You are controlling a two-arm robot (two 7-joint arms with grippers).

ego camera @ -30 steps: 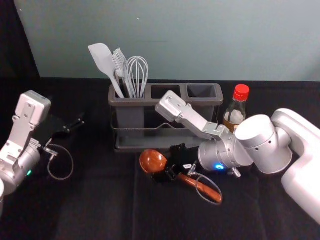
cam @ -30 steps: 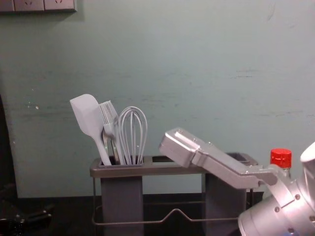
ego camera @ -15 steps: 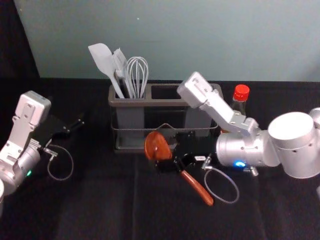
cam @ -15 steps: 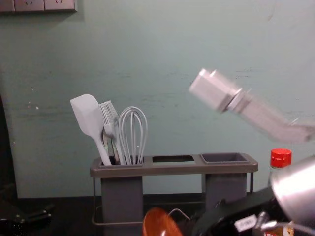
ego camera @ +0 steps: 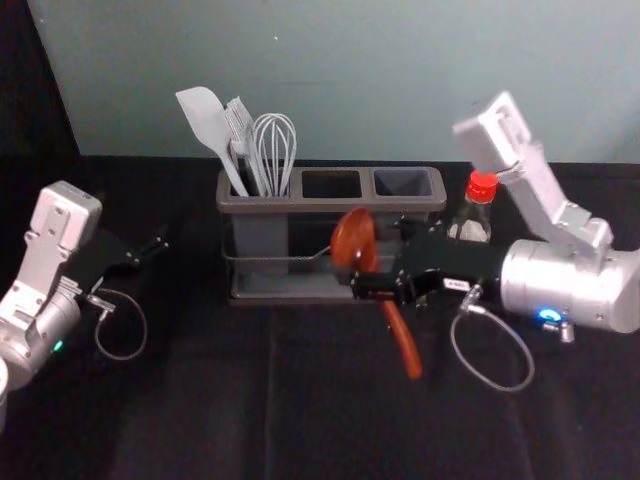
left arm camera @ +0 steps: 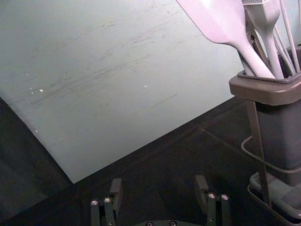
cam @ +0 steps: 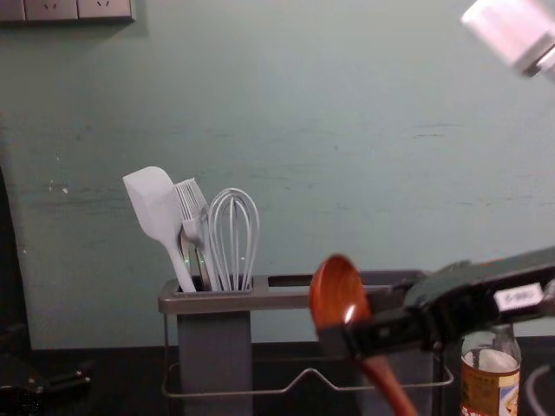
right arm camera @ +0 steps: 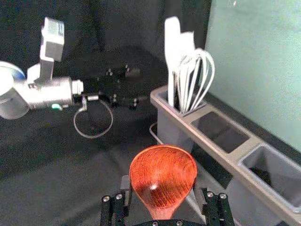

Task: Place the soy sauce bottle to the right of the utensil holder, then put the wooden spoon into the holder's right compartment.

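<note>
Looks to be on the spoon step, with the soy sauce bottle (ego camera: pixel 474 208) already right of the holder (ego camera: pixel 290 204). Grasping the wooden spoon (ego camera: pixel 354 240) near its bowl with the right pincer (right arm camera: pixel 163 184), in front of the holder. Needs raising over the right compartment (ego camera: pixel 403 183), uprighting handle-down, then lowering and releasing. Can leave the left pincer (left arm camera: pixel 159 183) parked left of the holder, released.

The chest view's bottom edge crops the wooden spoon (cam: pixel 336 293).

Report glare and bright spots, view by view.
Right wrist view: a white highlight in the round-bowled, reddish-brown wooden spoon; chest view: another on its bowl; head view: blue glow on the silver right arm, green on the left arm.
</note>
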